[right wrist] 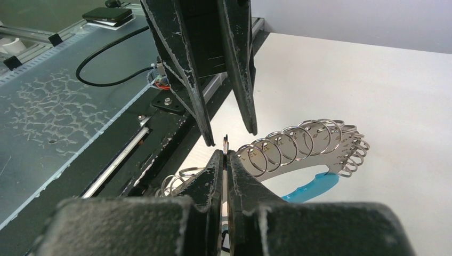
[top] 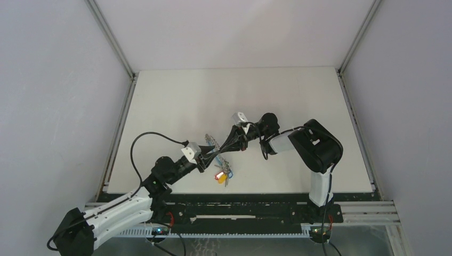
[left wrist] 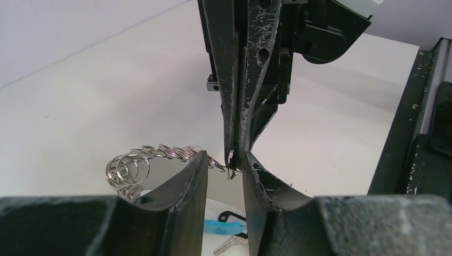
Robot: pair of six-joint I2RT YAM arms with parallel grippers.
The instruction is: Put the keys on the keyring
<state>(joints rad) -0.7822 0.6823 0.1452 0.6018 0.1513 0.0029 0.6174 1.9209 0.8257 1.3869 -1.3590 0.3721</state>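
Note:
The keyring point(top: 214, 151) hangs between my two grippers above the table. In the right wrist view it is a curved metal plate with several split rings point(right wrist: 301, 141) and a bright blue band point(right wrist: 314, 186). My right gripper point(right wrist: 226, 156) is shut on one small split ring point(left wrist: 232, 160) at the plate's end. My left gripper point(left wrist: 224, 159) is open, its fingertips point(right wrist: 207, 133) on either side of that ring. Coloured key heads dangle below in the top view, one of them yellow-orange point(top: 220, 179). I cannot pick out the green head. A silver key blade point(left wrist: 229, 245) hangs under the blue band.
The white table point(top: 240, 96) is walled by grey panels on the left, right and back. A black rail with cables point(top: 240, 210) runs along the near edge. A dark device point(right wrist: 106, 13) lies on the floor beyond it.

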